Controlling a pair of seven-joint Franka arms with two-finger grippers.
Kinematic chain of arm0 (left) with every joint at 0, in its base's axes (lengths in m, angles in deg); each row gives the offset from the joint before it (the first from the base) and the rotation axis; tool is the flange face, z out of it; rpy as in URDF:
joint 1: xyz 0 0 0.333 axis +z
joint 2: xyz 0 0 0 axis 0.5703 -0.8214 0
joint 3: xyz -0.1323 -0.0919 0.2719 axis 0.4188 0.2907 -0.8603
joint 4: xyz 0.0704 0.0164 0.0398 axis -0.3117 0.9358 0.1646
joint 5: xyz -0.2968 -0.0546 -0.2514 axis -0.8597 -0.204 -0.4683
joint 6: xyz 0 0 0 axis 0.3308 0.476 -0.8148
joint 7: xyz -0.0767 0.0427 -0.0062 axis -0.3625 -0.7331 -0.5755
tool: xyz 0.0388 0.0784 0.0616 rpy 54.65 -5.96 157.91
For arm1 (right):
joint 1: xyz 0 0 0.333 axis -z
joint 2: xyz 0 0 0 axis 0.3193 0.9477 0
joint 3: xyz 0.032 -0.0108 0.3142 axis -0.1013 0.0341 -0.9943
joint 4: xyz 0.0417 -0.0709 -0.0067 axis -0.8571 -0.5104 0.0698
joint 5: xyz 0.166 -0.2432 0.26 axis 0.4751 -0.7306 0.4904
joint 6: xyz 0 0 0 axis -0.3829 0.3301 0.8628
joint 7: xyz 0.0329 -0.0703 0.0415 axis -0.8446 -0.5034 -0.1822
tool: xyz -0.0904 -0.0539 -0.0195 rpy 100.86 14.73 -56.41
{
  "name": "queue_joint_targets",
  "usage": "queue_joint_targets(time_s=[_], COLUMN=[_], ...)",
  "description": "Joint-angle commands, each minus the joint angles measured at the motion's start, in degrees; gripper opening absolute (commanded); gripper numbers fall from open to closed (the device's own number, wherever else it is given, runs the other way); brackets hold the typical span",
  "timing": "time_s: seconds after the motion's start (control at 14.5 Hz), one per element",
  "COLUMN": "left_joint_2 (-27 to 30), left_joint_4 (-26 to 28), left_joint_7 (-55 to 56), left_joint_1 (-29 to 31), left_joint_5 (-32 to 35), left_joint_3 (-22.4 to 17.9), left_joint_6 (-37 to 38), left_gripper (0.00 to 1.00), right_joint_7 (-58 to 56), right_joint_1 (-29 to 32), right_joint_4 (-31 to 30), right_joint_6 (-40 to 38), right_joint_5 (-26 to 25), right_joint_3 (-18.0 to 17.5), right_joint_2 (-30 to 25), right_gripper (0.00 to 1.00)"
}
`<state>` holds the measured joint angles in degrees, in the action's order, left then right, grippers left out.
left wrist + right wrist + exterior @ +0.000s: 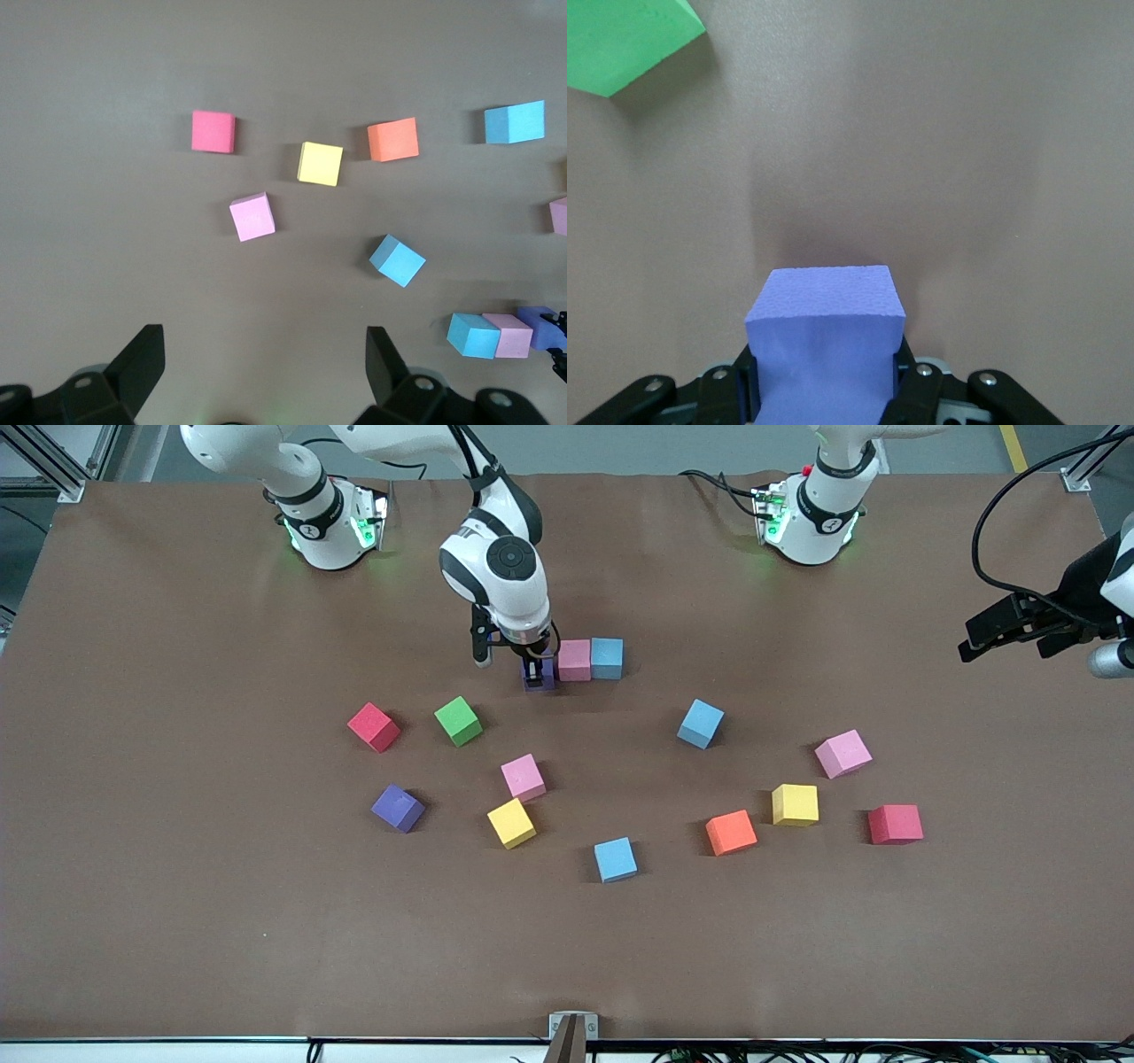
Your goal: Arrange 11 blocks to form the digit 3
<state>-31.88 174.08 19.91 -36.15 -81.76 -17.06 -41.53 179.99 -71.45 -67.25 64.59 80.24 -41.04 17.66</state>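
Front view: right gripper (538, 666) pinching a purple block (539, 676), mostly hiding it; left gripper (1019, 633) spread, partly cut off.

Light falls evenly and fairly bright from overhead, so each block, such as the green block (458, 720), throws only a short, soft shadow on the matte brown table (177, 921), with no glare. Green glow from the indicator lights tints the table at the arm bases. In the right wrist view the purple block (825, 345) casts a broad diffuse shadow, and all views look sharp.
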Motion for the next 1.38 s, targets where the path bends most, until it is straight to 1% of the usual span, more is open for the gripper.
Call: queue_joint_targets(time_s=[0.0, 0.21, 1.31], left_joint_2=[1.9, 2.2, 1.9], left_joint_4=[2.1, 2.0, 1.6], left_joint_7=[-0.1, 0.7, -0.3], left_joint_1=[-1.1, -1.0, -0.9], left_joint_5=[-0.4, 2.7, 2.8], left_joint_3=[-0.4, 0.6, 0.8], left_joint_6=[-1.5, -1.1, -1.2], left_gripper=[1.00, 1.00, 1.00], right_joint_7=[2.3, 2.3, 3.2], right_joint_1=[-2.0, -2.3, -2.7], right_joint_4=[-3.2, -3.4, -3.2], right_joint_6=[2.8, 2.8, 3.0], right_joint_5=[0.2, 0.2, 0.2], right_joint_3=[0.2, 0.2, 0.1], right_joint_2=[-0.8, -0.7, -0.4], right_gripper=[0.00, 0.00, 0.00])
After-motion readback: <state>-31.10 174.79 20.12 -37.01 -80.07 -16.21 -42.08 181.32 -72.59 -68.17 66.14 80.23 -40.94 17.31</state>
